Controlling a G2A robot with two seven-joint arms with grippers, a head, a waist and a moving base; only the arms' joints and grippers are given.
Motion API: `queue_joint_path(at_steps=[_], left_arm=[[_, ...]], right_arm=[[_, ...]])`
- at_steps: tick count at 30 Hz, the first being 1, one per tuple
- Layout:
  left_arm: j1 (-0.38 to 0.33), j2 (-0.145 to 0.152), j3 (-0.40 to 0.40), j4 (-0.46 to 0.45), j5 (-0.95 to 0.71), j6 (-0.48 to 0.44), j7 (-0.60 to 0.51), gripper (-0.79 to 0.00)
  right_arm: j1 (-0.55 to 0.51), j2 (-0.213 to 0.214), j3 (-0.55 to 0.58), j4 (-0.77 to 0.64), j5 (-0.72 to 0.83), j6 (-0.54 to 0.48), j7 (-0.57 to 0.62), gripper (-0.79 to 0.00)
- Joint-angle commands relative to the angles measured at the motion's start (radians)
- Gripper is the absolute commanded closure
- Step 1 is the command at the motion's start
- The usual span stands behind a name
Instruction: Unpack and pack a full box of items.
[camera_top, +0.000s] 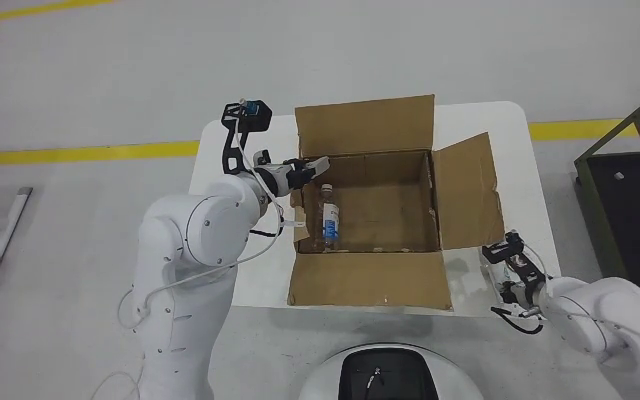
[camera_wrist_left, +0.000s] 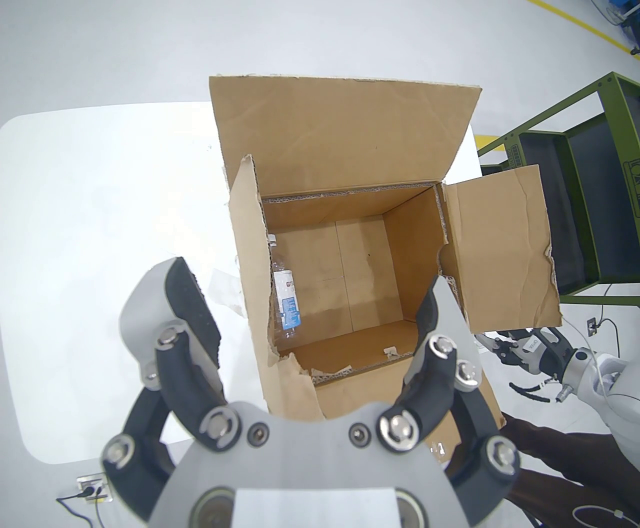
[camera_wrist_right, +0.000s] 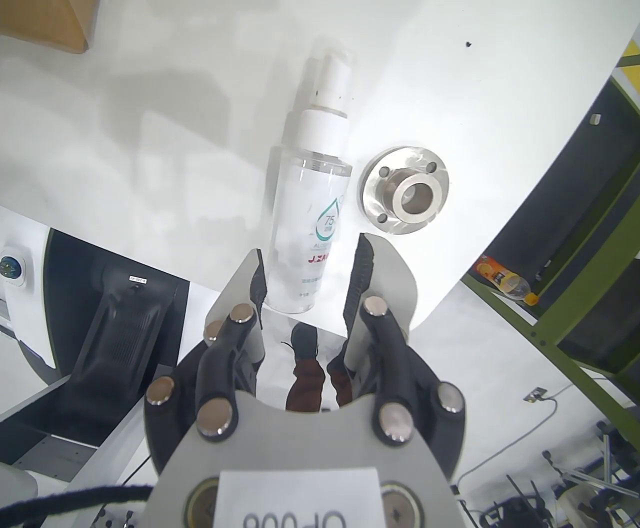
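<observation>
Clear bottle (camera_wrist_left: 286, 306) partly behind torn flap (camera_wrist_left: 248, 250)

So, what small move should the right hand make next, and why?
Probably close the right hand on the spray bottle: its open fingers flank the bottle's base, which lies on the table. Keep clear of the metal flange close beside it.

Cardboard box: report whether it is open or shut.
Open. No flap covers the cardboard box; a plastic bottle lies visible on its floor.
</observation>
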Motion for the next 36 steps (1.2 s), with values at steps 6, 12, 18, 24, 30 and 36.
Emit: queue_joint_path(at_steps=[6,12,18,24,30,36], left_arm=[[0.000,0.000,0.000,0.000,0.000,0.000,0.000,-0.785],[0.000,0.000,0.000,0.000,0.000,0.000,0.000,-0.785],[0.000,0.000,0.000,0.000,0.000,0.000,0.000,-0.785],[0.000,0.000,0.000,0.000,0.000,0.000,0.000,-0.785],[0.000,0.000,0.000,0.000,0.000,0.000,0.000,-0.785],[0.000,0.000,0.000,0.000,0.000,0.000,0.000,-0.785]], right_arm=[[0.020,-0.013,-0.041,0.036,-0.009,0.042,-0.030,-0.536],[0.034,-0.022,-0.058,0.052,-0.011,0.059,-0.035,-0.585],[0.047,-0.029,-0.076,0.067,-0.032,0.059,-0.033,-0.536],[0.064,-0.037,-0.096,0.082,-0.047,0.063,-0.029,-0.391],[0.080,-0.044,-0.108,0.100,-0.062,0.066,-0.017,-0.308],[0.093,-0.050,-0.099,0.105,-0.060,0.075,0.001,0.000]])
